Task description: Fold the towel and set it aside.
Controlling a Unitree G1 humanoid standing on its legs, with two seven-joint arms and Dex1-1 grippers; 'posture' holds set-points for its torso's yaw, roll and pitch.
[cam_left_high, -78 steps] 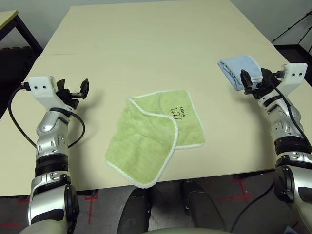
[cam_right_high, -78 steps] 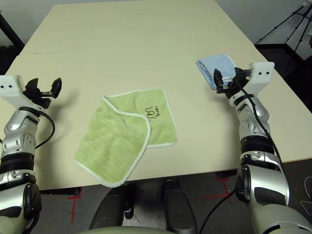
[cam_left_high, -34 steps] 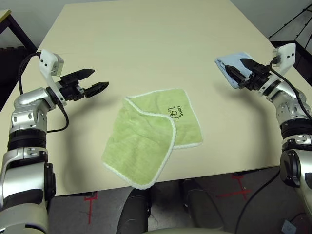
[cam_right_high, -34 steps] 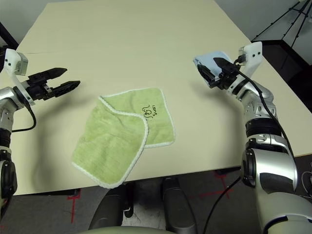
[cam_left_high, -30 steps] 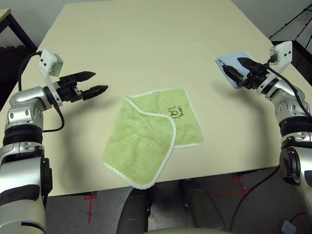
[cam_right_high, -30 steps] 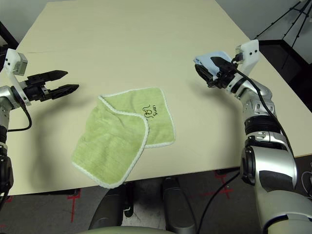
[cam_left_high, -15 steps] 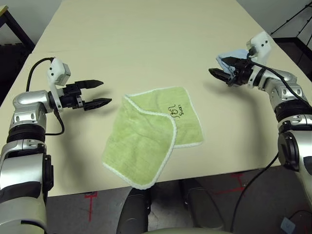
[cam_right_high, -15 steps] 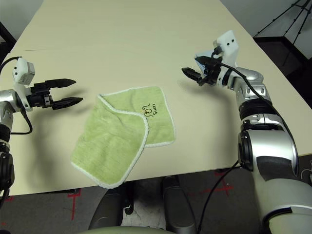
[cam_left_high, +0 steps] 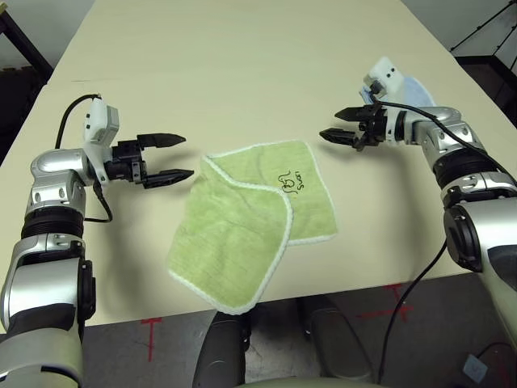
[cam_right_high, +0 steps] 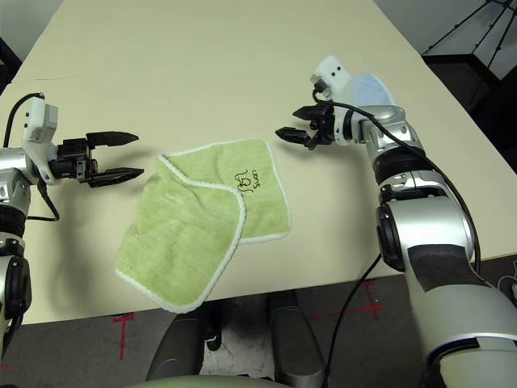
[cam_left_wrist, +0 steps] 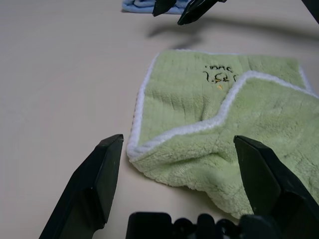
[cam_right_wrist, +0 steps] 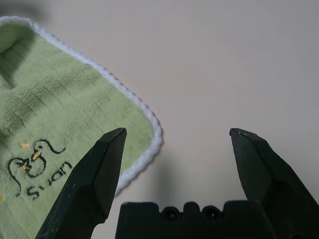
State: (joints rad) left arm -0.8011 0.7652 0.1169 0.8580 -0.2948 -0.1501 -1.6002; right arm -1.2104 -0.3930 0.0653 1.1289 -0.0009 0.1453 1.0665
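- Clearly the biggest thing here is the table (cam_left_high: 242, 73), and the towel (cam_left_high: 250, 218) lies near its front edge, partly folded, one flap resting over the half with the dark logo (cam_left_high: 291, 181). Its lowest corner is close to the table edge — if an arm drags the cloth forward, I judge it could slide off.
- Both arms are reaching in from the two sides. The left gripper (cam_left_high: 172, 157) is spread wide and hovers just beside the towel's left corner, not touching it. The right gripper (cam_left_high: 341, 125) is also spread wide and empty, near the far right corner, apart from the cloth.
- One risk, in my judgement: the left fingers may pinch only the upper flap, because two layers meet at that corner — then the fold would open instead of closing.
- Another risk: the right gripper could close on bare table if it comes down outside the white edging (cam_right_wrist: 149, 119).
- The light blue cloth (cam_right_high: 373, 87) sits behind the right wrist, so the arm might push it.
- Head views give the whole outline of the towel and both arms together. The left wrist view shows the raised, doubled edge at the corner; the right wrist view shows the logo's bird and letters.
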